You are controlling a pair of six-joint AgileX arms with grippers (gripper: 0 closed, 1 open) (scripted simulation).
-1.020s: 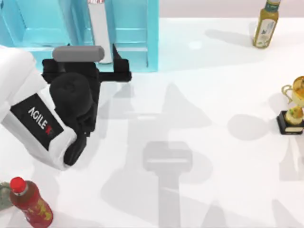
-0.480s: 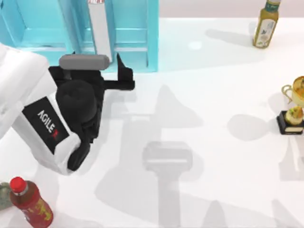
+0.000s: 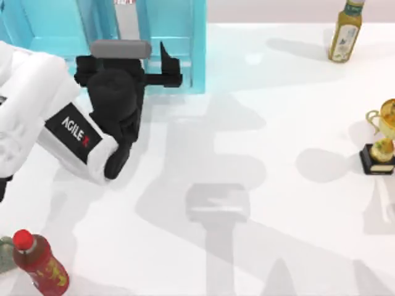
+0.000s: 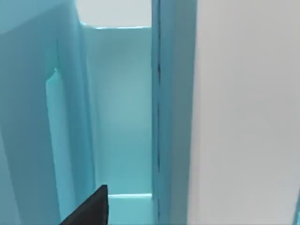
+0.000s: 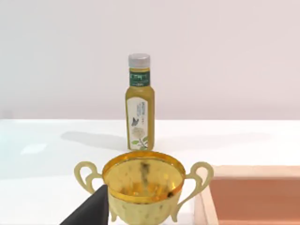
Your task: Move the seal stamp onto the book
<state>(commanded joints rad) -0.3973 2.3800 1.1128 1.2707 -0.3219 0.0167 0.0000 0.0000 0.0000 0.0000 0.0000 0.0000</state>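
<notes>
The seal stamp is out of view, but what looks like the book stands upright in the light blue shelf. My left gripper (image 3: 168,68) hangs at the back left of the table, against the front edge of the light blue compartmented shelf (image 3: 176,31). In the left wrist view one black fingertip (image 4: 91,208) shows close in front of a shelf compartment (image 4: 122,108). A black fingertip (image 5: 91,208) of my right gripper shows in the right wrist view, just before a gold trophy (image 5: 143,185).
A red bottle (image 3: 38,262) stands at the front left corner. A yellow-green bottle (image 3: 344,31) stands at the back right, and the gold trophy (image 3: 381,139) on its black base sits at the right edge. A shallow orange tray (image 5: 253,197) lies beside the trophy.
My left arm has moved toward the back of the table and slightly right, bringing its gripper up against the shelf's front. The bottles and trophy have stayed put.
</notes>
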